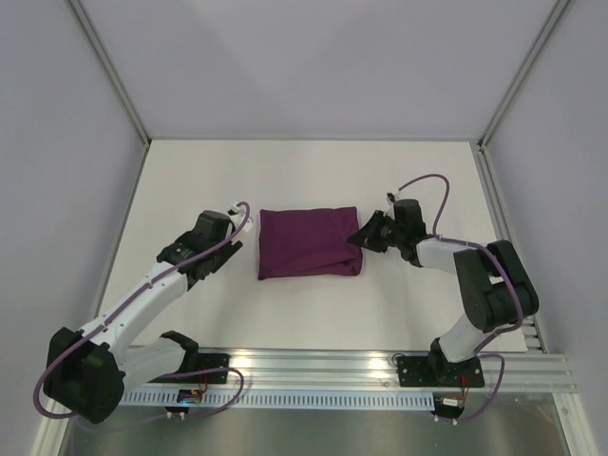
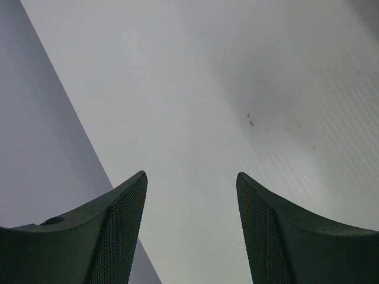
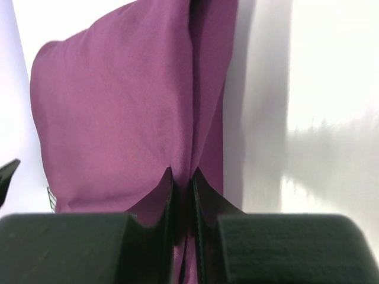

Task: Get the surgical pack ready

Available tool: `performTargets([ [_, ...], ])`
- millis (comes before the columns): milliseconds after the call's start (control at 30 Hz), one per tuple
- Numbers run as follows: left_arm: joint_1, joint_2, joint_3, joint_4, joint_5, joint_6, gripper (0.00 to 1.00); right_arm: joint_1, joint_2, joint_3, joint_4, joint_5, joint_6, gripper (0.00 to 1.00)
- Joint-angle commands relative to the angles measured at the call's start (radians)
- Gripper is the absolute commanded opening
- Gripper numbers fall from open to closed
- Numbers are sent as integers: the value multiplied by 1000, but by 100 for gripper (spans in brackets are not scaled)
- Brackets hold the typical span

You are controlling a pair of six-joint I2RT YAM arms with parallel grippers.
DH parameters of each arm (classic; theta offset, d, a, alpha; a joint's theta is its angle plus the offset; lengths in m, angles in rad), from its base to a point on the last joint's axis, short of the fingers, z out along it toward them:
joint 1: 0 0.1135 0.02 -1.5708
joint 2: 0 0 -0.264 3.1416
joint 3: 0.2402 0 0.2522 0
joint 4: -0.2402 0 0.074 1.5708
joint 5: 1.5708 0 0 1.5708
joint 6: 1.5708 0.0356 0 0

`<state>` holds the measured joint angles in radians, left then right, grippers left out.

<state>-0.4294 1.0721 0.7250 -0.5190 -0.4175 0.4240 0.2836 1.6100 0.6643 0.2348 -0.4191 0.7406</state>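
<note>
one purple cloth (image 1: 309, 243), right end effector (image 3: 182, 173) pinching, left end effector (image 2: 190, 177) spread

The cloth (image 1: 309, 243) lies folded on the middle of the bench (image 1: 313, 171), between the two tools. One edge of it sits pinched between the fingers of the right tool (image 1: 362, 235). From there the cloth spreads ahead of that tool and to its left, with bench to its right. The left tool (image 1: 237, 224) stands near the cloth's opposite edge, apart from it. Bench lies under and ahead of its spread fingers, and a side wall (image 2: 35, 148) stands to its left.
</note>
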Motion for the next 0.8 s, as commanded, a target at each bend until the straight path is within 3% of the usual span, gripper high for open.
performTargets([
  [0, 8, -1, -1, 22, -14, -16, 71, -84, 74, 93, -49, 60, -35, 0],
  [167, 8, -1, -4, 24, -17, -13, 71, -176, 165, 254, -210, 49, -136, 0],
  [200, 8, -6, -6, 25, -17, -13, 71, -217, 182, 294, -304, 43, -158, 1],
  [367, 8, -9, -4, 27, -21, -10, 71, -339, 356, 682, -590, 23, -340, 1],
  [500, 8, -14, -9, 31, -32, -5, 71, -396, 546, 1064, -938, 63, -463, 0],
  [667, 8, 5, -7, 37, -41, 1, 71, -441, 723, 1368, -1100, 129, -495, 0],
  [767, 8, 20, -7, 40, -47, 4, 71, -477, 742, 1413, -1111, 178, -484, 0],
])
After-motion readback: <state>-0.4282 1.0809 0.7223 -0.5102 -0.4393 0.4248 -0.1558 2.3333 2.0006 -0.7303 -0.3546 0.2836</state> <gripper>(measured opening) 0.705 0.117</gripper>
